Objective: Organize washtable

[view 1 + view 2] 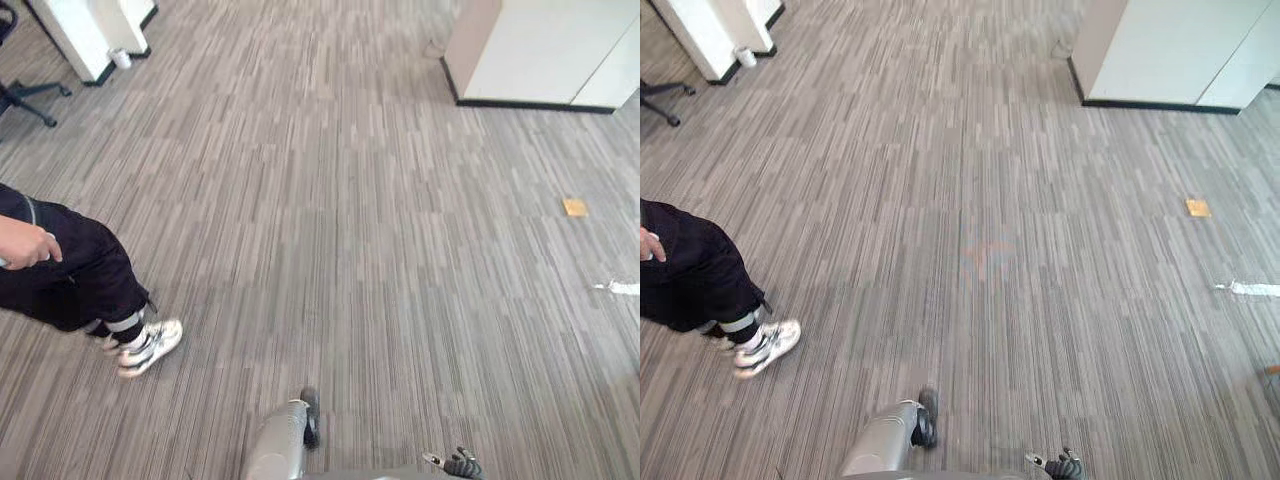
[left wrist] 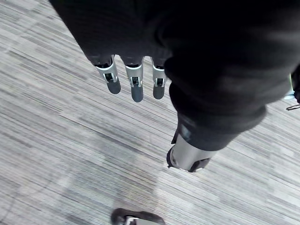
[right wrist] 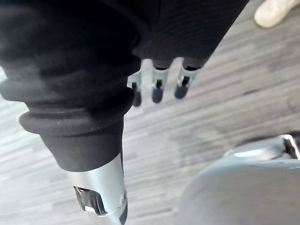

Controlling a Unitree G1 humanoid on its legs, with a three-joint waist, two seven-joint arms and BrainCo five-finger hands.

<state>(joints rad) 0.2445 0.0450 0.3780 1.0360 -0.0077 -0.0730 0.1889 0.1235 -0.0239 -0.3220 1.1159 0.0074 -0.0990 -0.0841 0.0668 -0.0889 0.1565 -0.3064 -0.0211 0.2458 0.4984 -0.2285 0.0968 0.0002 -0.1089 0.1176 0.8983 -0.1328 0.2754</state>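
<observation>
The left hand (image 2: 135, 84) and right hand (image 3: 158, 87) hang loose and empty over the grey striped carpet (image 1: 350, 250). I think walking to the washtable comes first.

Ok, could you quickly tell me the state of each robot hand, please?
Left robot hand: open, fingers straight, holding nothing.
Right robot hand: open, fingers straight, holding nothing.

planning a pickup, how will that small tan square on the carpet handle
The tan square lies flat on the carpet, so it is probably thin, light and hard to pinch up. It looks unlikely to roll; a push would probably slide it.
</observation>
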